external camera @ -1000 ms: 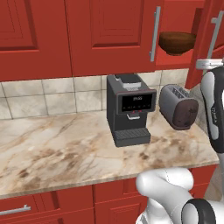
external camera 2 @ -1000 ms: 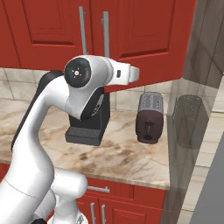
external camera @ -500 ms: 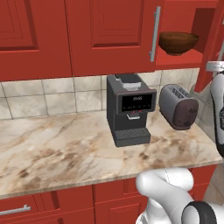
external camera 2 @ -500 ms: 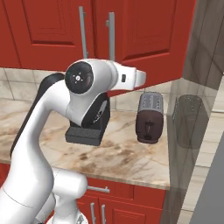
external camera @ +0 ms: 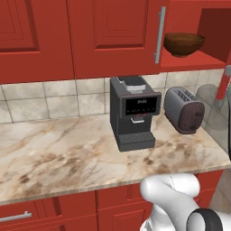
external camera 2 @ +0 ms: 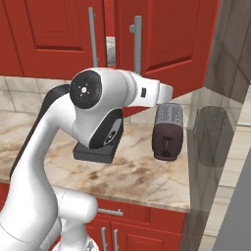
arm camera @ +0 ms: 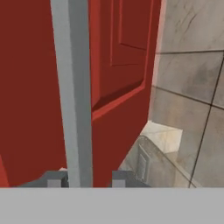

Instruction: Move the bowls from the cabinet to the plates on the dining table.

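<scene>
Cabinet interior mostly hidden; brown bowl not alone.

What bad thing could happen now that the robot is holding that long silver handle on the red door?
The gripper has its fingertips on either side of the silver handle of the cabinet door, right at the bar's end, so they might slip off. The brown bowl sits well back from the front edge of the open shelf, but a clumsy reach could knock it down onto the toaster.

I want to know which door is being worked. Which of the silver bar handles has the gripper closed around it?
The handle of the swung-open right cabinet door, running between the gripper fingertips. The closed door's handle stands untouched left of the brown bowl.
</scene>
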Tool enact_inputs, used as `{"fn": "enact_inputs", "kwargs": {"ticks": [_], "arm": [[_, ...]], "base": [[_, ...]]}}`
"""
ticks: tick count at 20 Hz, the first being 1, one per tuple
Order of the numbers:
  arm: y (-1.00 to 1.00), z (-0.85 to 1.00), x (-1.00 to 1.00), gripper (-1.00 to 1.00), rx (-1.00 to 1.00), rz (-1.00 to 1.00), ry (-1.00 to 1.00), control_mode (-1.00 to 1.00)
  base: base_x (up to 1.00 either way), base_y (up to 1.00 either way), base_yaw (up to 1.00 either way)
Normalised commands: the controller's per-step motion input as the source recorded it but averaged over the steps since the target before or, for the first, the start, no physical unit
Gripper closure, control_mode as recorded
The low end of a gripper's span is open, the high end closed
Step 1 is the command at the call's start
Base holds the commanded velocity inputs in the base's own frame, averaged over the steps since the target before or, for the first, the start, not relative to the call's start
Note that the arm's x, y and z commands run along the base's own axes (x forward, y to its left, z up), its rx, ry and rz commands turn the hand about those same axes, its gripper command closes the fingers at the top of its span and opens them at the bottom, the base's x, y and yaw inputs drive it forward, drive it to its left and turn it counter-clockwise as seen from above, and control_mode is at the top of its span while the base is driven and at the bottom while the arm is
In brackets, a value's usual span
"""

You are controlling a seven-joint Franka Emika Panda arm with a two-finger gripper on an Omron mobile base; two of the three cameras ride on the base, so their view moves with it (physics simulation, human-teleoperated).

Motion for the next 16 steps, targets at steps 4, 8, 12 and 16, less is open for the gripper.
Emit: {"fn": "enact_inputs", "kwargs": {"ticks": [4,8,12,16], "arm": [[-0.01,0.00,0.00,1.00,0.00,0.00,0.01,-1.00],[0.00,0.00,0.00,-1.00,0.00,0.00,0.00,-1.00],[0.00,0.00,-0.01,-1.00,0.00,0.00,0.00,-1.00],[0.00,0.03,-0.34,-1.00,0.00,0.00,0.00,-1.00]], "base": [[0.00,0.00,0.00],[0.00,0.00,0.00],[0.00,0.00,0.00],[0.00,0.00,0.00]]}}
